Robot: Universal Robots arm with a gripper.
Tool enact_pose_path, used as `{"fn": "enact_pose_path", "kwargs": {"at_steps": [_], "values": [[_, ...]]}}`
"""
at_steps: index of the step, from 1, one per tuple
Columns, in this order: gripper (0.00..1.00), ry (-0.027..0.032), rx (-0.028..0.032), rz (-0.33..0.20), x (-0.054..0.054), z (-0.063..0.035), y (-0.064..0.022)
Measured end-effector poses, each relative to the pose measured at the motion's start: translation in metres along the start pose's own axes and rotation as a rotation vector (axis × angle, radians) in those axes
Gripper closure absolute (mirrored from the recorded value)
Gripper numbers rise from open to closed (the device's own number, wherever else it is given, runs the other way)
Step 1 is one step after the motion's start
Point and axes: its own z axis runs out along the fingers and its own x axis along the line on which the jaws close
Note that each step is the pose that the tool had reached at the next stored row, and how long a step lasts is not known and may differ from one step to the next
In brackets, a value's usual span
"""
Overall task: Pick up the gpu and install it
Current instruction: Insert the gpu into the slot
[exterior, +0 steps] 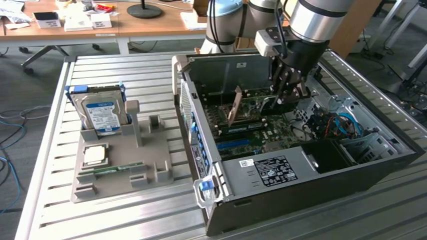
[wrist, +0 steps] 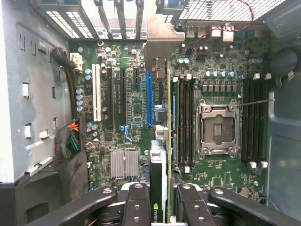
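Where the exterior view begins at its left, we see a grey holder (exterior: pixel 155 150) lying on the table just beside the computer case (exterior: pixel 280 200), on the side of the case's back edge. A hard drive (exterior: pixel 103 114) with a blue-and-white label stands upright in the corner of the holder farthest from the case. The case lies on its side with its panel off, so we look straight down onto the motherboard (wrist: pixel 127 94) inside. Over the middle of the case the arm reaches down, and its gripper (exterior: pixel 291 97) is inside the case, away from the case's back wall. Its fingers (wrist: pixel 136 202) are closed on the graphics card (wrist: pixel 160 174), which stands on edge between them, above the motherboard. Inside the case, the card's thin green edge runs alongside the blue slot (wrist: pixel 149 99), with the processor socket (wrist: pixel 217 127) on its other side. Whether the card touches any slot we cannot tell.
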Motion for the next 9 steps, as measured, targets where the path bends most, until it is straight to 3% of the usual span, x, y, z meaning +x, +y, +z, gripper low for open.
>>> {"fn": "enact_pose_path", "kwargs": {"at_steps": [9], "values": [[0.73, 0.0, 0.0, 0.0, -0.0002, 0.0017, 0.0005]]}}
